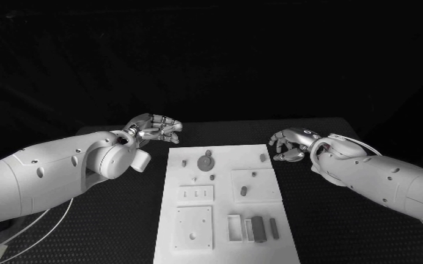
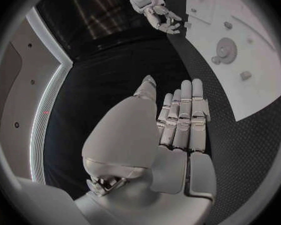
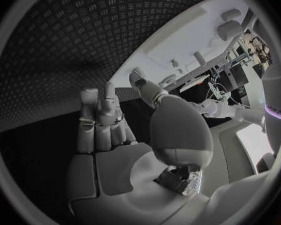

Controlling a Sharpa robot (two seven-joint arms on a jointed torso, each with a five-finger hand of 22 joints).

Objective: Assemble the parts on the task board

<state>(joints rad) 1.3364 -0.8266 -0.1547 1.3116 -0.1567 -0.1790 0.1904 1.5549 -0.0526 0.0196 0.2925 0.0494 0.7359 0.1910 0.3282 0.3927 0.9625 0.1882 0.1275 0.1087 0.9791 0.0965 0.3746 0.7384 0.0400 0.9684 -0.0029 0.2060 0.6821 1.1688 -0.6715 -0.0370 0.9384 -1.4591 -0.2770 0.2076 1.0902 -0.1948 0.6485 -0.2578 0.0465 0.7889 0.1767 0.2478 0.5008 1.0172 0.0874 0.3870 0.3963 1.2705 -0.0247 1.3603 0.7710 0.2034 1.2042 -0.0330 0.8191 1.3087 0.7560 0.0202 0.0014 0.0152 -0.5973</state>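
Note:
The white task board lies lengthwise in the middle of the table. A round grey disc sits near its far end, with small pegs around it and a grey block mid-board. Two dark bars lie beside a white frame at the near end. My left hand hovers off the board's far left corner, fingers apart and holding nothing; its palm is bare. My right hand hangs just off the far right edge, loosely curled and holding nothing, and its fingers show bare over the table.
A white square plate with holes and a slotted plate lie on the board's left half. Black textured table surrounds the board on both sides. In the left wrist view the board and disc lie beyond my fingers.

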